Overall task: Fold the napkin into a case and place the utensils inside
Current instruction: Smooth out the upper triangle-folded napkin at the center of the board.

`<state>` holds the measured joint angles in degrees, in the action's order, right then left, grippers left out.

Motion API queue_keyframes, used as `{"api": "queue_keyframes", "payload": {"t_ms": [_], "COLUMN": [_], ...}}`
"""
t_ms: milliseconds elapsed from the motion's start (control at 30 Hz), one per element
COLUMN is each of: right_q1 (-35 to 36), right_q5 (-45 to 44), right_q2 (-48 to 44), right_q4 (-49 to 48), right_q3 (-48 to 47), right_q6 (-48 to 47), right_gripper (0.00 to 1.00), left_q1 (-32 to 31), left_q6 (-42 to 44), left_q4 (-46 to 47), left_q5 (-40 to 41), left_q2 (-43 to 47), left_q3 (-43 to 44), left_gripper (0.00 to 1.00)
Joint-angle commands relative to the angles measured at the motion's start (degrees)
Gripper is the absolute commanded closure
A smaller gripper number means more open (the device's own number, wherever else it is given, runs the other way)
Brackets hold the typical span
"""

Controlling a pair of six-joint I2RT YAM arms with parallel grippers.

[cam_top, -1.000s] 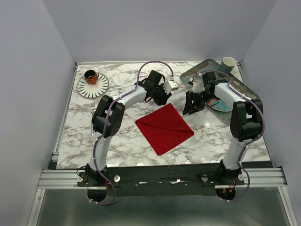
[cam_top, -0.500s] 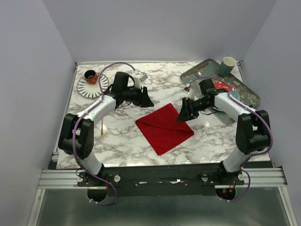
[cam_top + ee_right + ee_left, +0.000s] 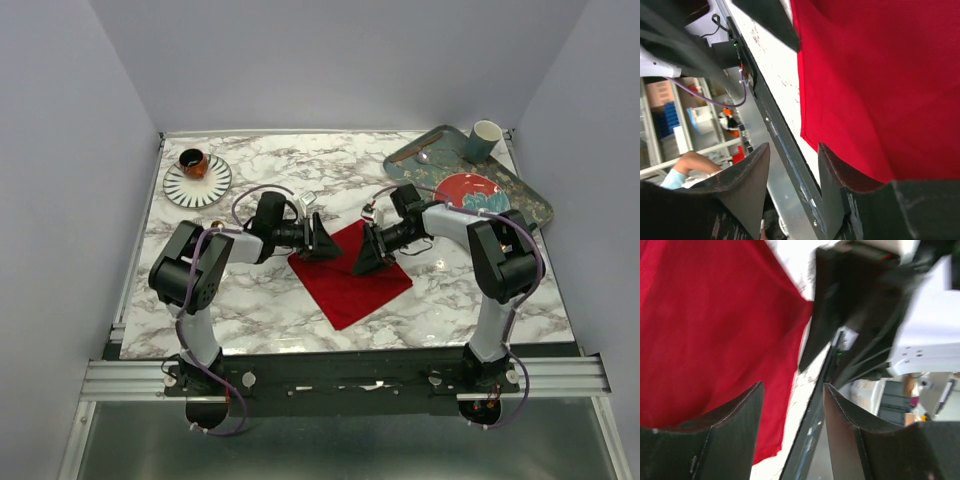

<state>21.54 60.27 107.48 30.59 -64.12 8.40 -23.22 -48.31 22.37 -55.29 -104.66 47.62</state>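
The napkin (image 3: 352, 280) is bright red woven cloth, matt, with a fine even weave visible in both wrist views. The table (image 3: 450, 295) has a smooth, glossy, marble-patterned top that reflects light. The left gripper (image 3: 792, 390) and right gripper (image 3: 792, 150) have fingers of black, matt, faintly grainy plastic. The rail (image 3: 340, 378) along the near edge is black.

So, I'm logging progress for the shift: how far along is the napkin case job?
Done: nothing firm; the napkin lies flat as a square, not a narrow case. In hand: the left gripper and right gripper, both open, sit at its far side, gripping nothing. Left: the folding, then putting utensils inside.
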Motion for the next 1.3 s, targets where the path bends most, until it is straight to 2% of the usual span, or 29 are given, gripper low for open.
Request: {"api": "queue_keyframes", "payload": {"t_ms": [0,233,567,933,1100,1267], "right_q1": [-0.2,-2.8,-5.4,-5.5,-4.9,-2.5], "right_q5": [4.1,6.4,-0.2,-3.9,-5.4,-4.1], "right_q2": [3.5,10.5,16.5,17.4,19.2,20.7], "right_q4": [-3.0,-2.9,4.3,7.5,8.3,9.2], "right_q3": [-2.1,-3.7,-6.1,-8.0,-11.9,-15.9], "right_q6": [1.1,3.0,1.0,-0.8,-1.8,-2.0], "right_gripper": [0.48,0.45,0.45,0.46,0.46,0.47], "left_q1": [-1.1,-1.0,2.7,8.9,10.0,10.5], "left_q6": [-10.0,-13.4,-15.7,-11.1,-13.8,-12.8], "left_q4": [15.1,18.4,17.8,11.5,18.9,20.6], "left_q5": [-2.5,-2.6,-2.2,-2.6,-4.2,-6.1], "left_q2": [-3.0,-7.7,-13.5,-13.2,-11.5,-5.4], "left_q3": [0.9,0.5,0.6,-0.4,-2.8,-3.5], "left_gripper": [0.39,0.39,0.35,0.35,0.38,0.40]}}
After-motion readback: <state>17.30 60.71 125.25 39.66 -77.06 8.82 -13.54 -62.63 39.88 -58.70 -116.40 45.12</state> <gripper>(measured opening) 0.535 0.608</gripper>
